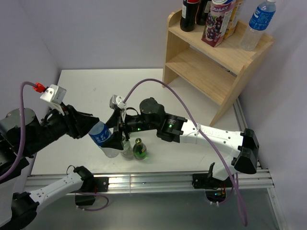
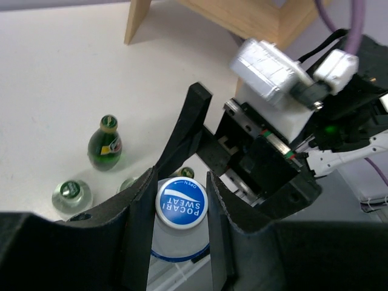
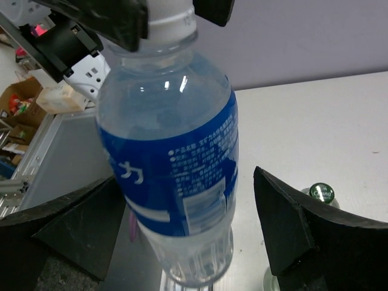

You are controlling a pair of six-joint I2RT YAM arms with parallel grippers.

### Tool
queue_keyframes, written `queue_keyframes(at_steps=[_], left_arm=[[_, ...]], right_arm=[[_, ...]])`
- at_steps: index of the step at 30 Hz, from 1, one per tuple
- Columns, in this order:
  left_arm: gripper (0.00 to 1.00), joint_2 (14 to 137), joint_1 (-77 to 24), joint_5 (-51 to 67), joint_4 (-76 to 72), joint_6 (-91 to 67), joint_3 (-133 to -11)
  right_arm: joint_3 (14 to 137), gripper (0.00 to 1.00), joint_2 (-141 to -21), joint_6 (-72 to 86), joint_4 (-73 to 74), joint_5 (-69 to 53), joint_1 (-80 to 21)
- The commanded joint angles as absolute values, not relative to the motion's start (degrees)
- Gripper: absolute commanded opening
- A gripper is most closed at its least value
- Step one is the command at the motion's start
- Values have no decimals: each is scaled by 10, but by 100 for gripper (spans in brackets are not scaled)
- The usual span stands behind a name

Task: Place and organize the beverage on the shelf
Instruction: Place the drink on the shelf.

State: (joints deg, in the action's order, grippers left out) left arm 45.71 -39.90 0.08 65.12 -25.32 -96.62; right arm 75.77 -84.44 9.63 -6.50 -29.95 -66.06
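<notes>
The blue-labelled bottle [image 3: 176,151] is held slanted over the near left of the worktop [image 1: 86,86]. Its long axis is tilted, with the cap up toward the left arm and the base down toward the right. The left fingers [image 2: 138,224] are clamped on its cap. The right fingers [image 3: 285,224] stand wide apart on either side of its body, seemingly clear of it. A green bottle [image 1: 139,149] and a clear bottle [image 1: 127,149] stand upright just beside its base. The shelf [image 1: 192,62], well apart at the far right, carries cola bottles [image 1: 188,17], a juice carton [image 1: 218,21] and a water bottle [image 1: 256,24].
</notes>
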Motion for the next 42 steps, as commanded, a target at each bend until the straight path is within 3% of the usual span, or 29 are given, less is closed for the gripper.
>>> queue_keyframes(at_steps=[1,6,7,9,13,14,17,18,20,21,23,34,40,42], left_arm=[[0,442,-402,61,461,-252,-973],[0,440,-402,87,437,-244,-970],[0,441,-401,91,434,-240,-970],[0,446,-402,100,431,-236,-971],[0,463,-402,125,427,-219,-980],[1,468,-402,126,425,-217,-982],[32,473,-402,120,416,-212,-984],[48,470,-401,113,405,-213,-977],[64,465,-401,83,397,-217,-970],[86,463,-401,71,394,-219,-966],[98,456,-401,28,390,-222,-961],[99,449,-402,-244,435,-265,-938],[99,468,-402,-390,478,-275,-897],[100,470,-401,-389,473,-277,-877]], right_arm=[[789,89,-851,101,-110,-275,-668],[796,84,-856,109,-113,-301,-671],[799,79,-860,107,-105,-308,-671],[811,63,-862,99,-96,-314,-675],[822,5,-860,100,-90,-330,-677],[819,0,-856,105,-95,-333,-677],[799,0,-830,124,-142,-337,-678],[778,0,-812,129,-158,-334,-678],[749,0,-794,141,-201,-328,-678],[742,0,-777,143,-210,-319,-678],[723,0,-759,141,-222,-306,-678],[650,0,-642,97,-222,-150,-676],[664,0,-581,58,-129,118,-672],[674,0,-556,51,-107,179,-654]])
